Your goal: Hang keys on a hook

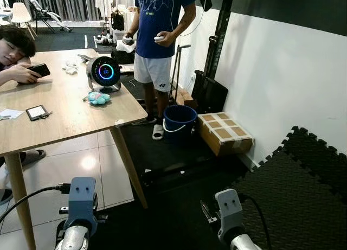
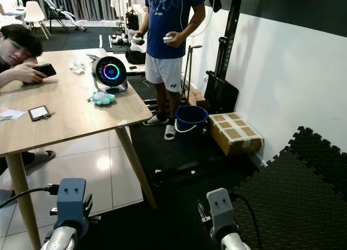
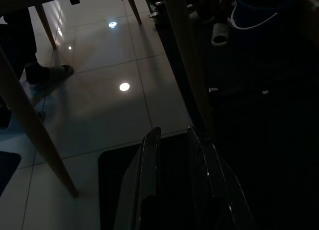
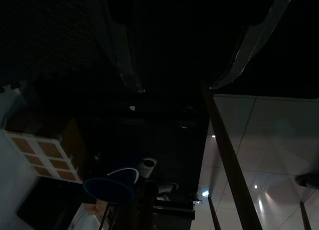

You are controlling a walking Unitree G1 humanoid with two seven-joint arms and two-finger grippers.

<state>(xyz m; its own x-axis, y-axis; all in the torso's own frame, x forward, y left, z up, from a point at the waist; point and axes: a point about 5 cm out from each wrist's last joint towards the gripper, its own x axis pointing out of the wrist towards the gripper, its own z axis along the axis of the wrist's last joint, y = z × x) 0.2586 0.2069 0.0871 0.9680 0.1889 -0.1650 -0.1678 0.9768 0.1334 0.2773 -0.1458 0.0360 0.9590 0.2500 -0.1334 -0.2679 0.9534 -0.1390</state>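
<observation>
Both arms hang low in front of me. My left wrist (image 1: 81, 206) is beside the wooden table's leg (image 1: 130, 168), above white tiles. In the left wrist view, my left gripper (image 3: 173, 132) has its two black fingers close together with nothing seen between them. My right wrist (image 1: 230, 212) hangs over the dark floor mat. In the dim right wrist view, my right gripper (image 4: 177, 88) stands open, fingers wide apart and empty.
A wooden table (image 1: 65, 120) at left carries a round glowing device (image 1: 104, 72), a teal toy (image 1: 98, 98) and a phone (image 1: 37, 112). One person sits there (image 1: 16, 49); another stands (image 1: 157, 33). A blue bucket (image 1: 179, 121), a cardboard box (image 1: 223, 132) and foam mats (image 1: 293, 190) line the white wall.
</observation>
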